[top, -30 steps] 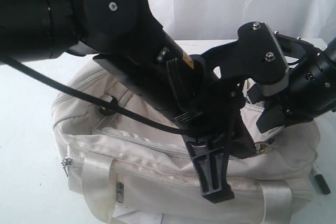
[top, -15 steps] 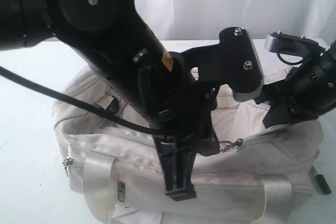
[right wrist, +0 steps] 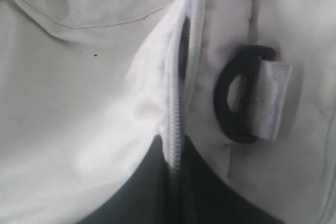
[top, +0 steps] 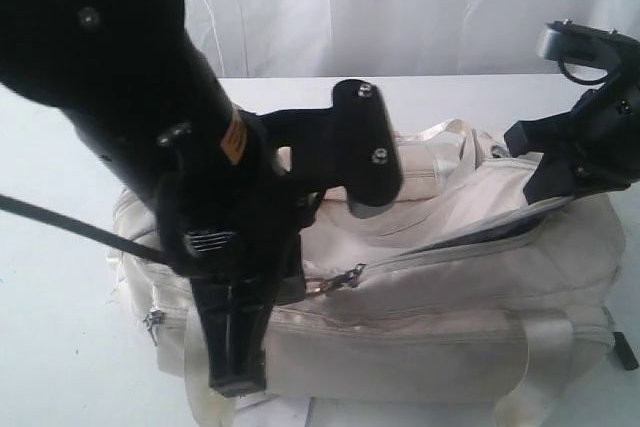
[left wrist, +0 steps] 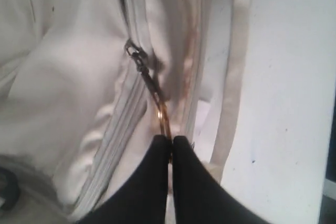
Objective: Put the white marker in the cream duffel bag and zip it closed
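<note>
Since a second ago, the left arm has swung toward the left of the exterior view, dragging the zipper pull (top: 340,277) with it from the right part of the bag to near its middle. The right arm has drawn back toward the upper right.

The cream duffel bag (top: 450,317) sits upright on a white counter (top: 60,197), in front of a white curtain (top: 400,7), with its pale webbing handle hanging down the front.

The left end effector (left wrist: 171,148) is clenched, its two black fingertips pinching the metal ring at the end of the pull, whose short chain runs up to the slider (left wrist: 131,51).

The right end effector (right wrist: 175,153) is also clenched, grasping the bag's fabric with the zipper tape running between its fingers, just beside a black strap ring (right wrist: 236,98) on a webbing loop (right wrist: 273,100).

A dark line follows the zipper from the pull toward the right end effector. That stretch is open.

The white marker does not show in any view.
</note>
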Controlling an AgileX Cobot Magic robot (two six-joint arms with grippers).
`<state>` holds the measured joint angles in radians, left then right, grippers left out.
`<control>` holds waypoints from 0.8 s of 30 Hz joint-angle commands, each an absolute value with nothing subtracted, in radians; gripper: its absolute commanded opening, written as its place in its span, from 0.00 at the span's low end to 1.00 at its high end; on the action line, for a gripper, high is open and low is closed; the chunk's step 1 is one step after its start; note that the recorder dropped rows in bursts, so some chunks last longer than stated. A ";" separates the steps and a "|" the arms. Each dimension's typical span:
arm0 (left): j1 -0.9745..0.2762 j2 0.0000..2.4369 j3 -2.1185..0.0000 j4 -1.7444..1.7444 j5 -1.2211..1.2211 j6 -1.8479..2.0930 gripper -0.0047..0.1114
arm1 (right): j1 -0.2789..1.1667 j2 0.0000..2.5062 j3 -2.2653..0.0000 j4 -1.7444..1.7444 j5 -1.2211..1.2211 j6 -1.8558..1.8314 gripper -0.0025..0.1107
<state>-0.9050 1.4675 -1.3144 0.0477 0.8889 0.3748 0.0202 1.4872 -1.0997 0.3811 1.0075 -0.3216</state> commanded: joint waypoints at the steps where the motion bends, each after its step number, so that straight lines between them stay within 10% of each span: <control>1: -0.907 1.394 -1.249 0.173 1.000 0.244 0.04 | -0.027 1.487 -1.127 0.309 0.944 -0.336 0.02; 24: -0.539 1.188 -1.111 0.394 0.899 0.130 0.04 | -0.032 1.489 -1.127 0.309 0.933 -0.346 0.02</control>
